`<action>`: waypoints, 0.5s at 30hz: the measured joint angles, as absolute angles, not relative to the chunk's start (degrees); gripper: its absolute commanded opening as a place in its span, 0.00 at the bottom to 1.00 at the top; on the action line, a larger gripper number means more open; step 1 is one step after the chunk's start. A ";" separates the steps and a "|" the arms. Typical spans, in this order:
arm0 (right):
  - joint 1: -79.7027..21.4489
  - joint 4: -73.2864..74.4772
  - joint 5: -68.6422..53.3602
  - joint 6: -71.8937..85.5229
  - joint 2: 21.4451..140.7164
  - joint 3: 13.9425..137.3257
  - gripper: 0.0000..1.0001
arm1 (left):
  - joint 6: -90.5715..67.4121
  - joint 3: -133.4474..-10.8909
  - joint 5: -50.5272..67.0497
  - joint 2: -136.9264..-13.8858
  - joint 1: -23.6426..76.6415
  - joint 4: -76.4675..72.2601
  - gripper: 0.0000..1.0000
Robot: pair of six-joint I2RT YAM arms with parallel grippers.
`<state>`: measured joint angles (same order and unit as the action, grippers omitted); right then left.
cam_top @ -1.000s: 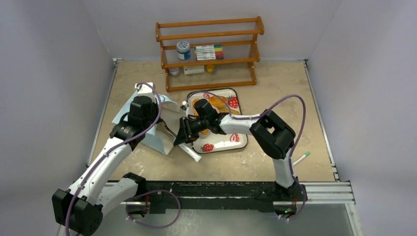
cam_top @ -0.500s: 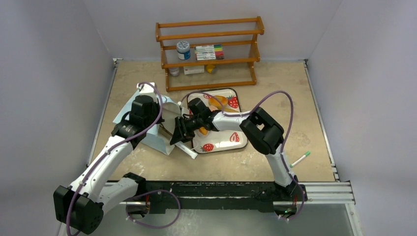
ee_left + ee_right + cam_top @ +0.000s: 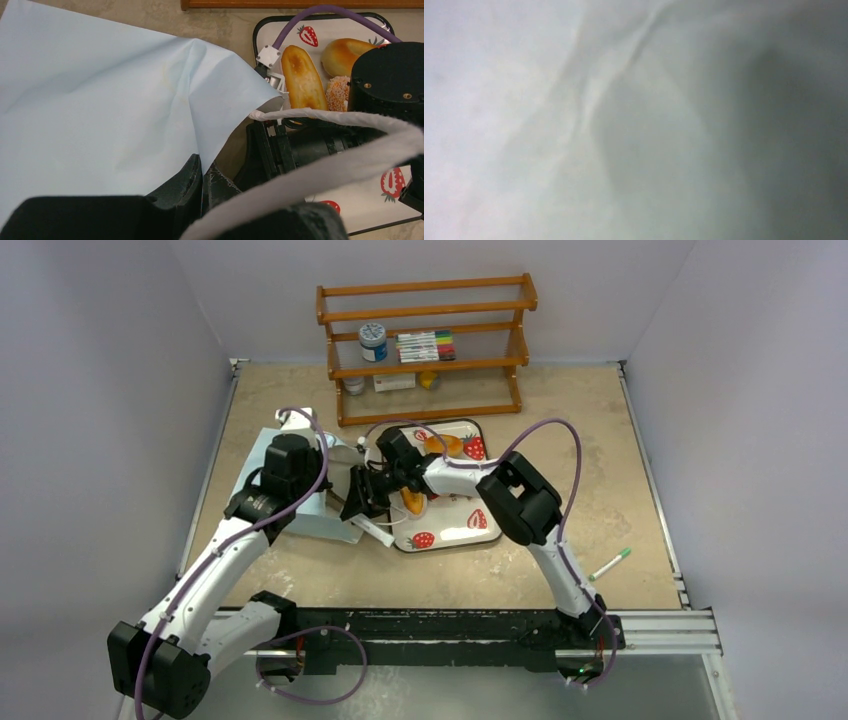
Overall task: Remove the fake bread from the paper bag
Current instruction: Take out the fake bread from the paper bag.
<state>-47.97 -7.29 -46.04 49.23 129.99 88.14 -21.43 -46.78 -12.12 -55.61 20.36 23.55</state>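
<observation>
Left of tray (image 3: 455, 532): left gripper (image 3: 202, 181) pinched tight on edge of paper bag (image 3: 100, 110); bag just beside tray's left rim; we cannot see its contents, right wrist view being only blurred white paper. Right gripper (image 3: 358, 498) at tray's left rim, tips buried in bag mouth; we cannot tell their spread. On tray: fake bread (image 3: 302, 77), partly hidden by right arm. Since a second ago, right gripper has pushed further left off tray.

The right end effector (image 3: 354, 503) blocks the paper bag (image 3: 100, 110) mouth; tray (image 3: 455, 530) just beside.
</observation>
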 measured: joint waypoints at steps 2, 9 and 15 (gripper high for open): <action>-47.81 -7.11 -46.04 49.45 131.00 89.67 0.49 | -21.41 -46.78 -12.08 -55.53 20.32 23.62 0.00; -47.68 -6.31 -46.00 50.37 134.87 95.37 0.51 | -20.86 -46.78 -11.81 -55.29 20.25 25.04 0.00; -47.94 -4.60 -46.02 50.57 137.62 100.47 0.51 | -19.99 -46.78 -11.38 -55.33 20.21 25.43 0.00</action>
